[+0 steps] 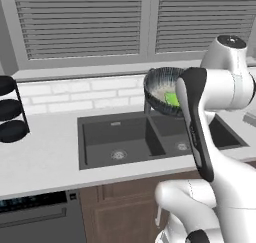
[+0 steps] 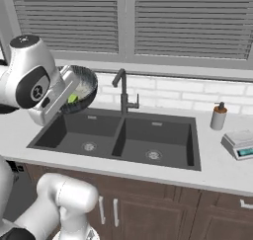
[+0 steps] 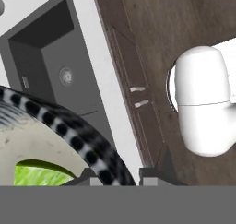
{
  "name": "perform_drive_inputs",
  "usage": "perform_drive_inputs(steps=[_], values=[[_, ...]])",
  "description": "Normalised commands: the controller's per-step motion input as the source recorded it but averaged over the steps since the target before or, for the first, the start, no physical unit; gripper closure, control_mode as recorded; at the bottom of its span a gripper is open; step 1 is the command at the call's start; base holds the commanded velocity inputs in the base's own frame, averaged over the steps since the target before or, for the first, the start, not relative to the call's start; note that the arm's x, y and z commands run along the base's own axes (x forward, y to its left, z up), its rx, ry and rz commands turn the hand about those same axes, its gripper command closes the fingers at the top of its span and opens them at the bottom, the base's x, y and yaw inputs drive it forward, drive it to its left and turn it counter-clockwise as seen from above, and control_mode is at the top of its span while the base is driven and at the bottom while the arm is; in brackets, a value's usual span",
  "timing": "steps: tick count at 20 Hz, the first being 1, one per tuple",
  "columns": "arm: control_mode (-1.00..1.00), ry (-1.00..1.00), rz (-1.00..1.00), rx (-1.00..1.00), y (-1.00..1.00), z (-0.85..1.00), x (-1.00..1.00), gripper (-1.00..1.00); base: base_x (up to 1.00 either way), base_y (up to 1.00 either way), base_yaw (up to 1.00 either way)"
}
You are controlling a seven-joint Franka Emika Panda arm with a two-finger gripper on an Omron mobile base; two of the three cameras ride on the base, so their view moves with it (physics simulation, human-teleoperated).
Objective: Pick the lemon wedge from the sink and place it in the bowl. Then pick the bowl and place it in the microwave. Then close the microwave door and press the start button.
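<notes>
Partly hidden — bowl [image 1: 161,89] behind arm [image 1: 197,127]

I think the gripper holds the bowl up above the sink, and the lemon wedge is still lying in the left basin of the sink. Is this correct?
Not quite. The lemon wedge lies inside the bowl, not in a basin; the left base view shows it there. The rest holds: the gripper grips the bowl's rim above the sink.

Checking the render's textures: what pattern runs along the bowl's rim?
Dark spots on pale grey along the bowl rim, clearest in the hand view.
</notes>
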Motion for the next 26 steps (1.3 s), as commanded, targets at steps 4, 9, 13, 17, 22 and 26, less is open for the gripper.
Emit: perform_drive_inputs(steps=[4, 9, 13, 17, 22, 26], values=[[1.0, 0.0, 0.0, 0.0, 0.0, 0.0, 0.0, 1.0, -0.98, -0.26, 0.0], [1.0, 0.0, 0.0, 0.0, 0.0, 0.0, 0.0, 1.0, -0.74, -0.39, -0.27], [1.0, 0.0, 0.0, 0.0, 0.0, 0.0, 0.0, 1.0, -0.08, -0.11, -0.91], [1.0, 0.0, 0.0, 0.0, 0.0, 0.0, 0.0, 1.0, 0.0, 0.0, -1.0], [1.0, 0.0, 0.0, 0.0, 0.0, 0.0, 0.0, 1.0, 0.0, 0.0, -0.99], [1.0, 0.0, 0.0, 0.0, 0.0, 0.0, 0.0, 1.0, 0.0, -0.12, -0.9]])
